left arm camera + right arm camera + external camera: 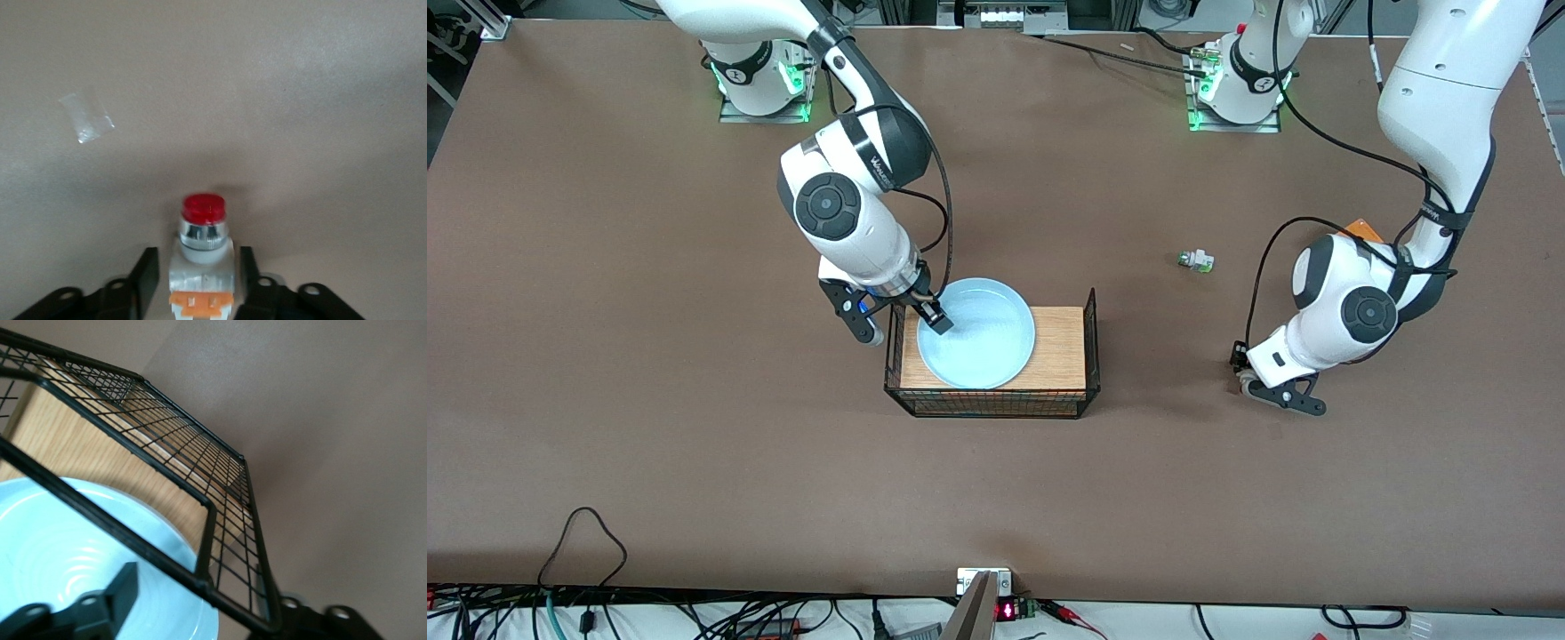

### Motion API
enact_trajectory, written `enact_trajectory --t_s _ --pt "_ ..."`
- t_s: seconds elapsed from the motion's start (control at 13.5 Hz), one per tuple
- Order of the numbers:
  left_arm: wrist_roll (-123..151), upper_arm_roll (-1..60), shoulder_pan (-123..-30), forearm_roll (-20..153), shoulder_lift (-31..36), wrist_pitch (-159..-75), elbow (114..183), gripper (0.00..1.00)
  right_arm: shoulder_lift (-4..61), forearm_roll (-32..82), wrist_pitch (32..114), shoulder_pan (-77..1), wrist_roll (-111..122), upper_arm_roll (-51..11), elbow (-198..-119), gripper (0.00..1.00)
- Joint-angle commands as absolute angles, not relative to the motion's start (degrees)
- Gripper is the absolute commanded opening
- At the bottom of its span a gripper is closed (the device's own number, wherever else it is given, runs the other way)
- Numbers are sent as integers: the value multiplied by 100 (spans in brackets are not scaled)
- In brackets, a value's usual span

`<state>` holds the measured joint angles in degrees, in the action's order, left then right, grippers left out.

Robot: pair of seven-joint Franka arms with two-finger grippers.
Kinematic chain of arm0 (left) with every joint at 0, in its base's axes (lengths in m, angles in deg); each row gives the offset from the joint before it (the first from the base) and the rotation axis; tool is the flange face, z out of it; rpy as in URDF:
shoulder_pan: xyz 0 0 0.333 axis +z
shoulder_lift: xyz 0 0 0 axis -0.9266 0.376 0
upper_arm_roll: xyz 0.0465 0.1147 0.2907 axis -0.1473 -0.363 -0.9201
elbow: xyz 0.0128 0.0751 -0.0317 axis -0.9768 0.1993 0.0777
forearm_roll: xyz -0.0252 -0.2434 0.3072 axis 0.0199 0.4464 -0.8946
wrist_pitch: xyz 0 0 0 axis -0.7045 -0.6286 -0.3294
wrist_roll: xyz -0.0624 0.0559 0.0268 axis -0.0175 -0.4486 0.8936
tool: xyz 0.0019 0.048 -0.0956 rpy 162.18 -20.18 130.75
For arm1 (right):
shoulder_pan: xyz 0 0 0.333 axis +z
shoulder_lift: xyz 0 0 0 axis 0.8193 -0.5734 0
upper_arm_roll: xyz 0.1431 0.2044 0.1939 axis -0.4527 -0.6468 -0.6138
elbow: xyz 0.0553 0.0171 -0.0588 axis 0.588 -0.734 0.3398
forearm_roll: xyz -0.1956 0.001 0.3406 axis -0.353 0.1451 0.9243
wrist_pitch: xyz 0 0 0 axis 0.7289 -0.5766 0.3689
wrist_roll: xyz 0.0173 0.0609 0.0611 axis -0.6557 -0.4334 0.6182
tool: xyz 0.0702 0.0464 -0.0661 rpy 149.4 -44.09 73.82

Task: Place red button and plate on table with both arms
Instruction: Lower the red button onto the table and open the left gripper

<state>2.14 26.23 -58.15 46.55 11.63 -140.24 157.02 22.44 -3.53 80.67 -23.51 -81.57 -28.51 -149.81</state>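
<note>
The pale blue plate (978, 333) rests on the wood-topped wire rack (1060, 347) at mid-surface (649, 427). The right end effector (896, 322) straddles the plate's rim at the rack's end toward the right arm, fingers spread, one inside the plate (the other outside the rack's wire edge). The left end effector (199, 283), low over the surface toward the left arm's end, is opening around the red button (202, 253). A green-ended white piece (1196, 260) lies farther from the front camera.

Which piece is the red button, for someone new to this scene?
Find the left arm's hand, low over the brown table at its own end. The red button sits between its fingers: white body, orange part, red cap, unlike the green-ended piece lying loose.
</note>
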Motion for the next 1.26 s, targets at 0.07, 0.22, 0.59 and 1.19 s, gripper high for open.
enact_trajectory --t_s 0.07,0.22,0.59,1.19 --pt "222 2814 -5763 4739 542 -13527 15635 100 2111 -451 8069 -2170 -8313 -2813 -14815 40" --pt "222 2849 -5772 4765 244 -12528 15223 100 2120 -442 8069 -2179 -8304 -2822 -14815 26" --pt "266 3008 -5860 4888 137 -9529 13430 100 2120 -503 8157 -2048 -8068 -2822 -14824 2" --pt "907 2667 -6359 5056 -836 -7873 12556 100 3006 -372 7315 -1827 -7962 -2857 -14798 0"
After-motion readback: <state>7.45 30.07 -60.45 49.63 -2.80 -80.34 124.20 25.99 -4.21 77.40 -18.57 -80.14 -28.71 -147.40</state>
